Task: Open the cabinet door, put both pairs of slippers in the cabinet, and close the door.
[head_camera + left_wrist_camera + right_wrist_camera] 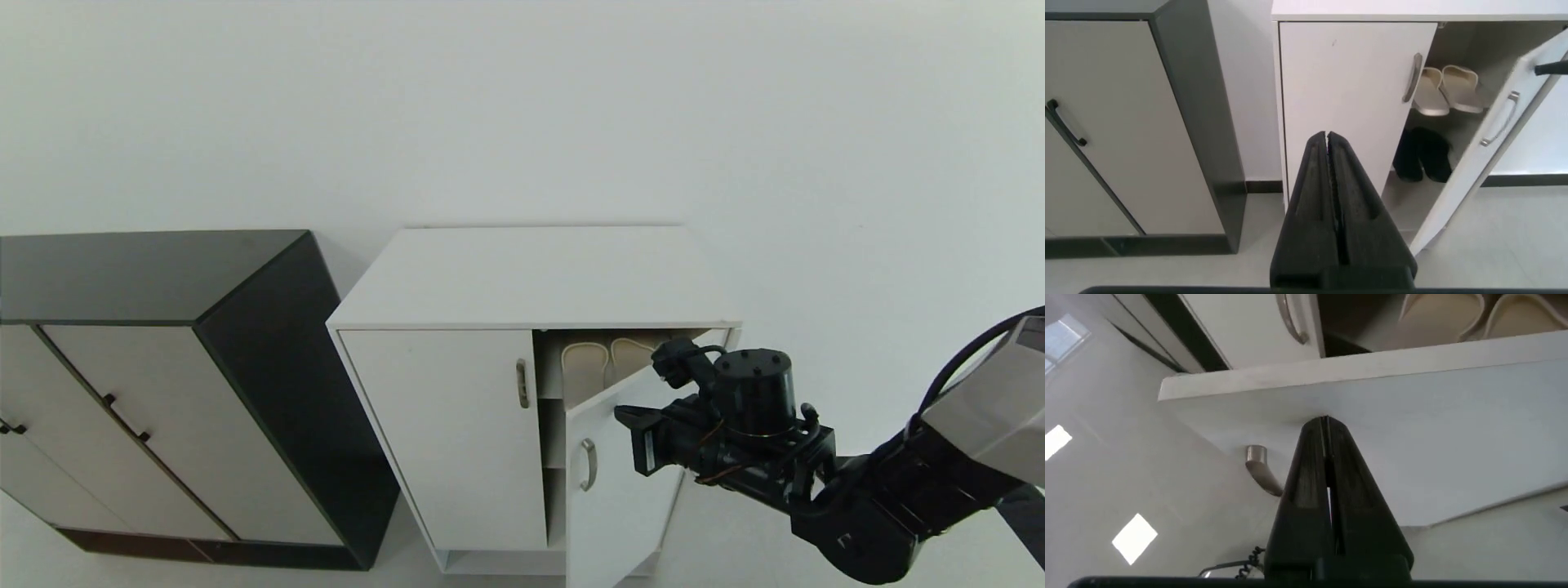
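Both pairs look to be in already. The beige slippers (1445,88) are on the upper shelf of the white cabinet (531,278), and the black slippers (1423,153) are on the shelf right under them, at 6 o'clock. So I'd say only the closing step is left.

The right-hand door (620,506) hangs partly open, swung out toward 5 o'clock in the head view. The right gripper (1325,429) has its fingers pressed together, with the tips on or just off the door's outer face. The handle (588,464) is at about 8 o'clock from them. The left gripper (1328,143) also has its fingers pressed together. It holds nothing and sits well back, facing the cabinet front.

On handling, the door is a stiff, flat panel on hinges, so it should swing easily and doesn't need a grasp. My guess is a plain push on the face near the handle edge, far from the hinge, gives the best leverage. The finish looks smooth, so the tips might skid sideways if the push isn't square. The slippers are soft and light and seem to sit far enough inside not to catch the door.

A dark cabinet (277,408) stands at 9 o'clock of the white one, not involved.
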You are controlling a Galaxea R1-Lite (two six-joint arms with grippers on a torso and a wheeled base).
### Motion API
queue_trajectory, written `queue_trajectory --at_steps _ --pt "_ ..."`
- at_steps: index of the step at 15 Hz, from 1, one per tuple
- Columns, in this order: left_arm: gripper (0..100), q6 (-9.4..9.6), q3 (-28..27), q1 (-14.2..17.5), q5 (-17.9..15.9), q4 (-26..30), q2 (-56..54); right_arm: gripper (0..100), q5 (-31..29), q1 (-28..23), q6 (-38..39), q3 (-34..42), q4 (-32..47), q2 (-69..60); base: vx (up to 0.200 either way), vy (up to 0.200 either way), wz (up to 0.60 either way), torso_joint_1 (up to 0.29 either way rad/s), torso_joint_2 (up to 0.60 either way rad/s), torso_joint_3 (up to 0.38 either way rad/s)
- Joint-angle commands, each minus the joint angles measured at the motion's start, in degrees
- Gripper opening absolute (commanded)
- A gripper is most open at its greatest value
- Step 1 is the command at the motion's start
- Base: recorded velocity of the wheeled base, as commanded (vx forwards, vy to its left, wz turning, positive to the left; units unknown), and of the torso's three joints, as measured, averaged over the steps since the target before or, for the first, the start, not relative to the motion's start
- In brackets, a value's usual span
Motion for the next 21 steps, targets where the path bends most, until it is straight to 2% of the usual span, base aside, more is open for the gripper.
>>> queue_trajectory --at_steps 1,11,21 --pt "0 -0.04 0.0 0.0 0.0 0.0 0.0 0 0.0 -0.7 0.3 -3.0 0.0 3.6 0.000 0.000 0.00 0.000 0.00 0.000" --pt "0 0.05 0.0 0.0 0.0 0.0 0.0 0 0.0 -3.9 0.4 -15.3 0.1 13.8 0.000 0.000 0.00 0.000 0.00 0.000" --pt "0 0.05 0.0 0.0 0.0 0.0 0.0 0 -0.1 -6.6 0.5 -22.1 2.0 17.9 0.000 0.000 0.00 0.000 0.00 0.000"
